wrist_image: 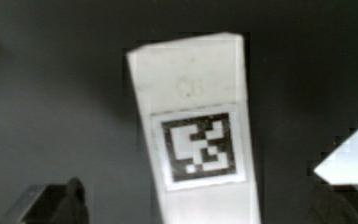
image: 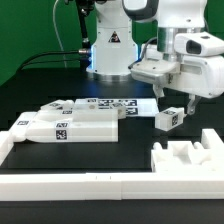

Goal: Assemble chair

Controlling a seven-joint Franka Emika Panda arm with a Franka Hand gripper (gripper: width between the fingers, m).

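Well, the hand [image: 183,100] hangs over the bench's [image: 140,135] right side as the exterior view shows it, spread wide and pinching nothing. In the wrist view both fingertips [wrist_image: 51,203] stand clear of the small white bar [wrist_image: 190,120] between them, with dark gaps on either side. That tagged bar is one of the chair's loose parts. It sits just off the end of the marker board [image: 118,102], and it looks flat rather than tipped, though I can't tell how firmly it rests.

The other chair pieces are well apart from it. The flat slabs [image: 70,122] lie toward the exterior view's left edge, and a notched block [image: 185,155] sits by the front right corner, against the white rail [image: 90,185].

The worry, as I judge it, is the bar's footing. A finger brushing it on the way up could skid it onto the marker board. If the hand comes together again off-centre, one finger would touch first and twist the bar, spoiling the grasp. Its smooth plastic looks likely to slip.
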